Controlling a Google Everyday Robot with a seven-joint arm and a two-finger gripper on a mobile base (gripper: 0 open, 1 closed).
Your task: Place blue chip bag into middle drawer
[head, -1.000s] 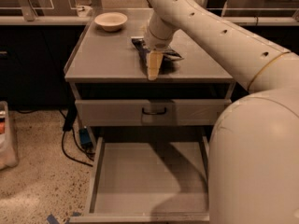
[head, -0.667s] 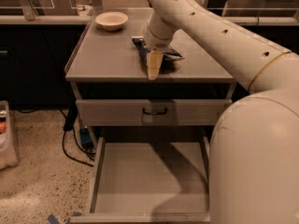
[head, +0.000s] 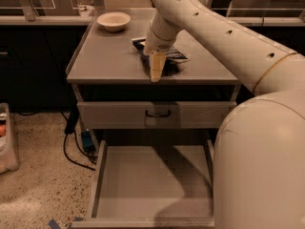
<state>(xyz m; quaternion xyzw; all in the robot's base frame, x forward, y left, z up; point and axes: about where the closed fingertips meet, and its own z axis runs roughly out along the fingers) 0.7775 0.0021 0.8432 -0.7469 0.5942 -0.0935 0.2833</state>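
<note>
Locating the blue chip bag [head: 177, 56]: report position. (Operator)
It lies on the table [head: 105, 56], near the front edge, under my end effector [head: 156, 73]. Whether that is open or gripping, I cannot tell. Step in hand: grasp. (Arm)
Next move? (Operator)
Secure the bag, lift clear of the table, then lower it into the open middle drawer [head: 143, 185] below. (Arm)

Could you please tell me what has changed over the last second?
Whether the gripper's opening has changed, I cannot tell. The gripper is down at the chip bag on the cabinet top, just as before. The bowl and the open drawer below are unchanged.
</note>
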